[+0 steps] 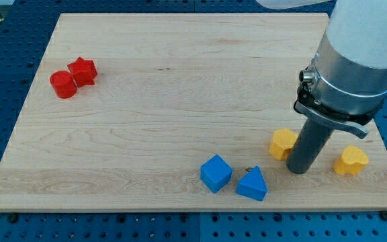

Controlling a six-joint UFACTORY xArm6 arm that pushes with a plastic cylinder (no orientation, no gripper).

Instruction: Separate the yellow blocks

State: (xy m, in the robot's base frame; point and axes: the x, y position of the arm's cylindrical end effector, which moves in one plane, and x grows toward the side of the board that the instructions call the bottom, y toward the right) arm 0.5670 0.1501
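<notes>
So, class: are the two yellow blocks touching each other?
No: my tip stands between the left yellow block and the right yellow block, which lie clearly apart.

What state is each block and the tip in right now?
my tip: down on the board, between the yellow blocks.
left yellow block: beside the tip, apparently touching.
right yellow block: apart from the tip.
blue cube: beside blue triangle.
red blocks: touching each other.

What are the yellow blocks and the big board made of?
The two yellow blocks look like plastic: solid even colour, smooth faces, soft shine. The board looks like pale wood: long grain lines run across it, with a matte finish. My tip stands between the yellow blocks, beside the one on the view's left.
</notes>
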